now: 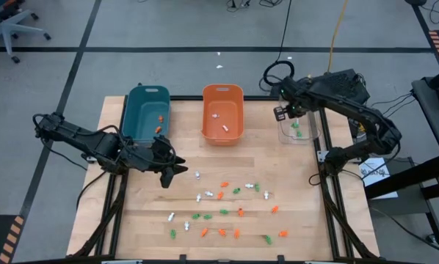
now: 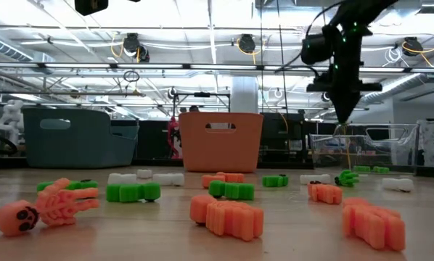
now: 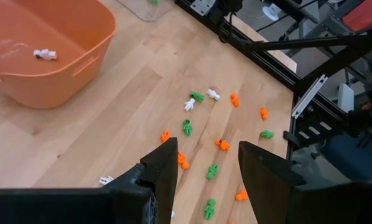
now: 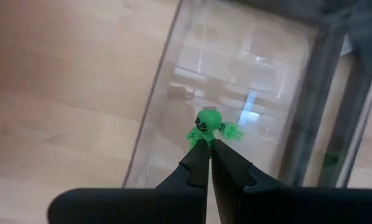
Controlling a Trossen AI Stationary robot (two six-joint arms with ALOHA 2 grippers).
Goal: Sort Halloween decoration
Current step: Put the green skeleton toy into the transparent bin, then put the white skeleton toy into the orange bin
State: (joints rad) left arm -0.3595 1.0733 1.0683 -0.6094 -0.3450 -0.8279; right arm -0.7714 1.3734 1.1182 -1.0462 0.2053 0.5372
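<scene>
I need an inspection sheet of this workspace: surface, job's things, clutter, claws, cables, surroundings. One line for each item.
Surface: wooden table, trinkets scattered over its front half.
Job's things: orange, white and green trinkets loose on the table; teal bin holds orange ones, orange bin holds white ones, clear bin holds green ones.
Clutter: nothing seen.
Claws: left claw open, high over the table by the teal bin, empty; right claw shut on a green skeleton, above the clear bin.
Cables: black loop on the right arm; black and yellow cables cross the floor behind.
Surroundings: grey floor with taped lines, office chair at far left.
</scene>
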